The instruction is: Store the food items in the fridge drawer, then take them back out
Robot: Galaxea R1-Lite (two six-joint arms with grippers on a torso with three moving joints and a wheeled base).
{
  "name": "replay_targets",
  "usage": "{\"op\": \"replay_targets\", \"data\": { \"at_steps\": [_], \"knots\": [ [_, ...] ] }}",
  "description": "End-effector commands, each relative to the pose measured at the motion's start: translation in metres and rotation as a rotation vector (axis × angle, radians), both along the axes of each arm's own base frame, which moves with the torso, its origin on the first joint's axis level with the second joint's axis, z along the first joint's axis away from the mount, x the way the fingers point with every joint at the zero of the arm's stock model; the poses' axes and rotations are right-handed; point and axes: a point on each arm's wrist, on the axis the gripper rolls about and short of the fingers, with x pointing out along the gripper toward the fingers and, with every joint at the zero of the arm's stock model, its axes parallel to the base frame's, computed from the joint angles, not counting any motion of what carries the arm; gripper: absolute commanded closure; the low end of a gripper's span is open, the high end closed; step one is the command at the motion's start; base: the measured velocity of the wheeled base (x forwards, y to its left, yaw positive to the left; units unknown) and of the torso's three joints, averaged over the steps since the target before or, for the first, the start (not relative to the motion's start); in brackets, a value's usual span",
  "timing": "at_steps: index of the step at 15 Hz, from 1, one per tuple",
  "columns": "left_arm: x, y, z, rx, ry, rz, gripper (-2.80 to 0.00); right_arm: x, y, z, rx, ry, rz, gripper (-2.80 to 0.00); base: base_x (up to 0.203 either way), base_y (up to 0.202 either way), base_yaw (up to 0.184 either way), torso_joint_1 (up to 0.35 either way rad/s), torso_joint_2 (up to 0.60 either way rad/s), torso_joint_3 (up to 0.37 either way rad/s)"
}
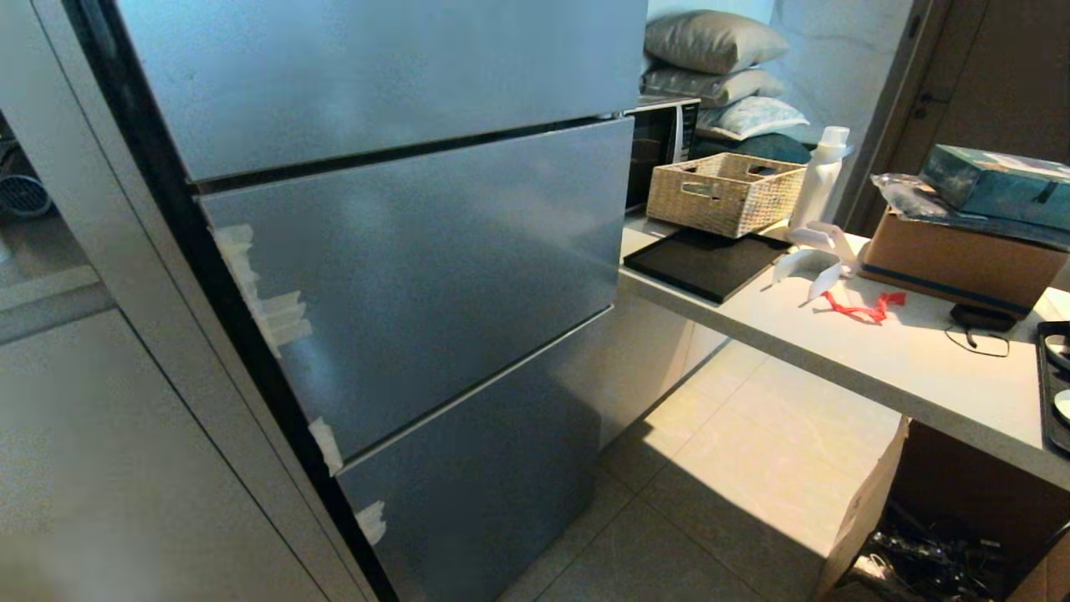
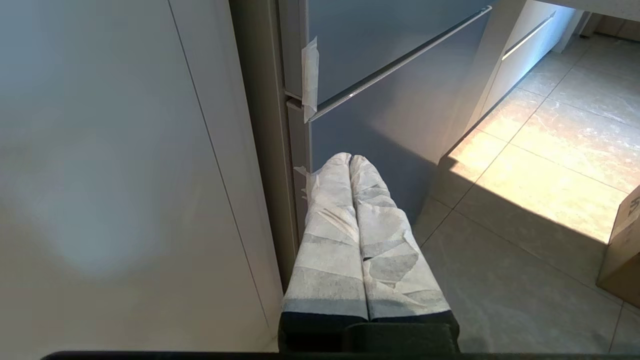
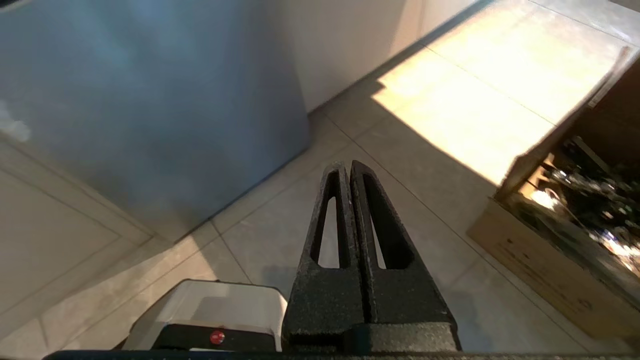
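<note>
The grey fridge stands closed, with bits of white tape along its left edge. The fridge drawer and the food items are out of view. Neither arm shows in the head view. My left gripper, its fingers wrapped in white tape, is shut and empty, hanging low beside the fridge's lower left corner. My right gripper, bare black, is shut and empty over the tiled floor, to the right of the fridge's bottom panel.
A counter runs to the right of the fridge, bearing a wicker basket, a black tray, a white bottle, a red strap and a cardboard box. An open box sits on the floor. The robot's base shows below.
</note>
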Motion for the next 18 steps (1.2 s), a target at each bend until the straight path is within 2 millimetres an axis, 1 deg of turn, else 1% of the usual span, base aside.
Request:
{"op": "replay_targets", "data": {
  "at_steps": [1, 5, 7, 8, 10, 12, 14, 15, 17, 18],
  "knots": [
    [0.000, 0.000, 0.000, 0.000, -0.003, 0.000, 0.00, -0.001, 0.000, -0.001, 0.000, -0.008, 0.042, 0.00, 0.000, 0.000, 0.000, 0.000, 0.00, 0.000],
    [0.000, 0.000, 0.000, 0.000, -0.003, 0.000, 0.00, -0.001, 0.000, -0.001, -0.002, -0.011, 0.055, 0.00, 0.000, 0.000, 0.000, 0.000, 0.00, 0.000],
    [0.000, 0.000, 0.000, 0.000, -0.002, 0.000, 0.00, -0.001, 0.000, -0.002, -0.099, -0.014, 0.038, 0.00, 0.000, 0.000, 0.000, 0.000, 0.00, 0.000],
    [0.000, 0.000, 0.000, 0.000, -0.002, 0.000, 0.00, -0.002, 0.000, -0.005, -0.140, 0.016, 0.030, 0.00, 0.000, 0.000, 0.000, 0.000, 0.00, 0.000],
    [0.000, 0.000, 0.000, 0.000, -0.003, 0.000, 0.00, -0.002, 0.000, -0.005, -0.127, 0.018, 0.020, 0.00, 0.000, 0.000, 0.000, 0.000, 0.00, 0.000],
    [0.000, 0.000, 0.000, 0.000, -0.003, 0.000, 0.00, -0.002, 0.000, -0.005, -0.128, 0.020, -0.046, 0.00, 0.000, 0.000, 0.000, 0.000, 0.00, 0.000],
    [0.000, 0.000, 0.000, 0.000, -0.003, 0.000, 0.00, -0.003, 0.000, -0.005, -0.173, 0.009, -0.111, 0.00, 0.000, 0.000, 0.000, 0.000, 0.00, 0.000],
    [0.000, 0.000, 0.000, 0.000, -0.003, 0.000, 0.00, -0.007, 0.000, -0.005, -0.176, -0.035, -0.115, 0.00, 0.000, 0.000, 0.000, 0.000, 0.00, 0.000],
    [0.000, 0.000, 0.000, 0.000, -0.001, 0.000, 0.00, -0.019, 0.000, -0.007, -0.174, -0.189, -0.127, 0.00, 0.000, 0.000, 0.000, 0.000, 0.00, 0.000],
    [0.000, 0.000, 0.000, 0.000, -0.003, 0.000, 0.00, -0.023, 0.000, -0.008, -0.168, -0.238, -0.132, 0.00, 0.000, 0.000, 0.000, 0.000, 0.00, 0.000]
  ]
}}
